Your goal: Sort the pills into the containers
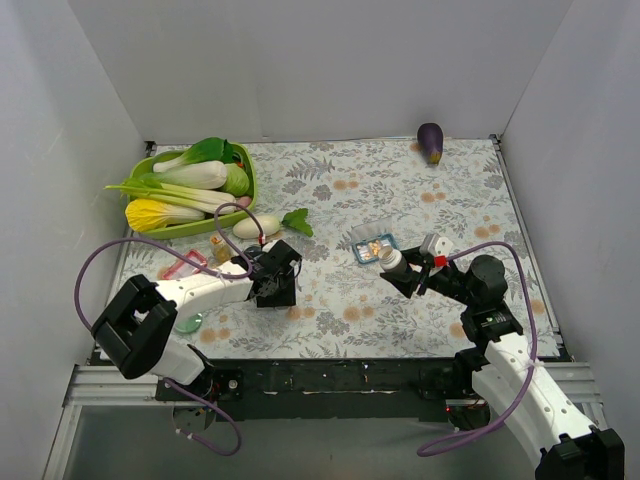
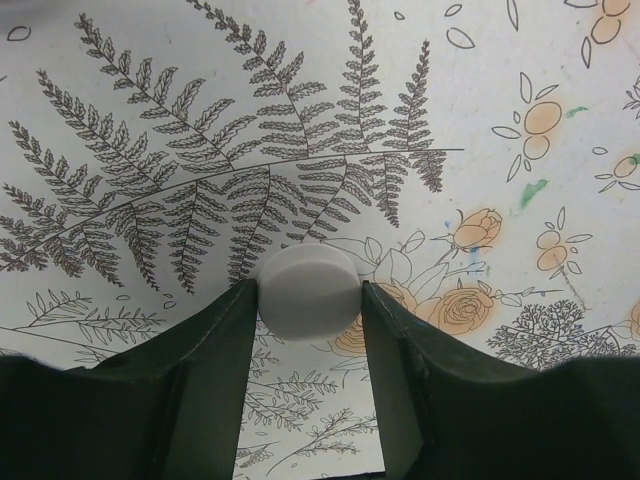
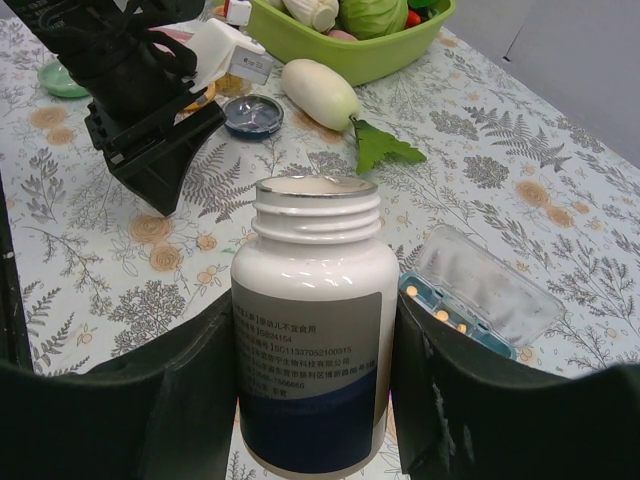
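Far left, 10 o'clock on the table: green basket [image 3: 390,55] of leafy veg. At its 6 o'clock sat a red-rimmed tray [image 1: 185,268], then a green dish [image 1: 188,322] near the front edge. Left gripper [image 2: 308,298] was low over the floral cloth [image 2: 150,100], jaws pinching a round white cap [image 2: 310,280] with no print on it. Blue-grey dish [image 3: 251,113] lay near that gripper on the basket side. Right of centre: blue-rimmed tray [image 1: 375,247], lid open, pills [image 3: 441,315] inside. Right gripper [image 3: 310,340] had its jaws clamped on an uncapped white bottle [image 3: 315,250] just at the tray's 5 o'clock. Its label carried Chinese text and digit strings above a blue band, too small to read. Eggplant [image 1: 430,142] sat at 1 o'clock by the far edge.
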Action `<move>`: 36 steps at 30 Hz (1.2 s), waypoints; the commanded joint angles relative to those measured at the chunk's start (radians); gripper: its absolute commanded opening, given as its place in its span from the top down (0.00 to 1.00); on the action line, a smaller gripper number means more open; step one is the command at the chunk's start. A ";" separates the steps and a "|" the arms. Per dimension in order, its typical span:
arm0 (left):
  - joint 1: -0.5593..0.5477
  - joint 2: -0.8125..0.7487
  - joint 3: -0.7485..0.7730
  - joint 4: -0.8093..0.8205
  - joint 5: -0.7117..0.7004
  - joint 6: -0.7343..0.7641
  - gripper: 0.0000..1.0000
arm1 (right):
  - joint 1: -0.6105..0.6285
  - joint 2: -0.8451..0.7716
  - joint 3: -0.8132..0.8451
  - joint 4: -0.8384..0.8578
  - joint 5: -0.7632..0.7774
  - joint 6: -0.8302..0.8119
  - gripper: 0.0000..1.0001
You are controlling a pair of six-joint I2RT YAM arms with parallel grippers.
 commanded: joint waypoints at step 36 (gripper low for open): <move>-0.048 -0.155 0.002 0.908 0.696 -0.413 0.80 | 0.123 0.100 0.212 -0.350 -0.089 -0.334 0.99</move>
